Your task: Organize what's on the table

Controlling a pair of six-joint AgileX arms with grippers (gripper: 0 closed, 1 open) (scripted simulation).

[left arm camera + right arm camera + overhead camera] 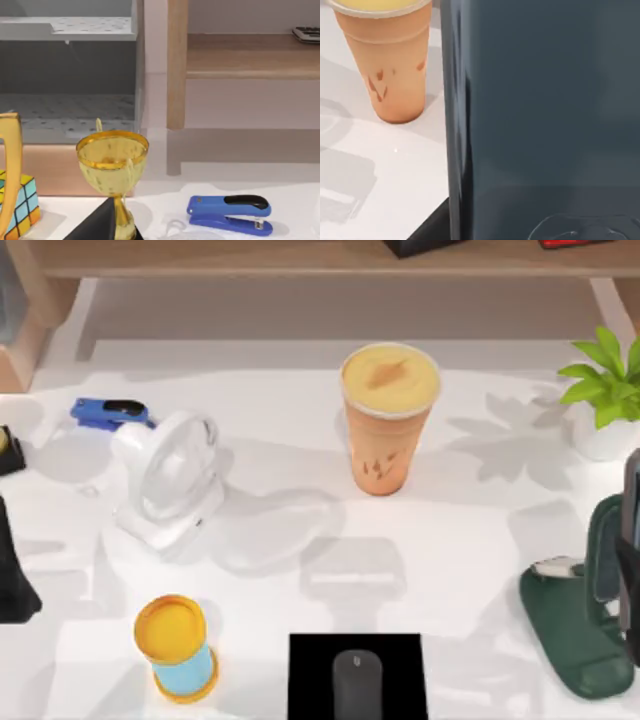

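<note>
On the white table [450, 570] we see an orange cup [388, 420] with a yellow lid standing upright near the centre back, and a white fan [170, 480] to its left. A blue stapler [110, 414] lies just behind the fan, toward the left edge. A yellow-capped blue canister [178, 648] stands at front left, and a grey mouse [357, 685] rests on a black pad [310, 680] at front centre. A dark green phone stand [580, 625] sits at the right edge, a potted plant [605, 390] behind it. From our left wrist view we see a gold trophy [113, 172], a colour cube [22, 202] and the stapler [230, 214]. We cannot tell the state of either gripper's fingers.
</note>
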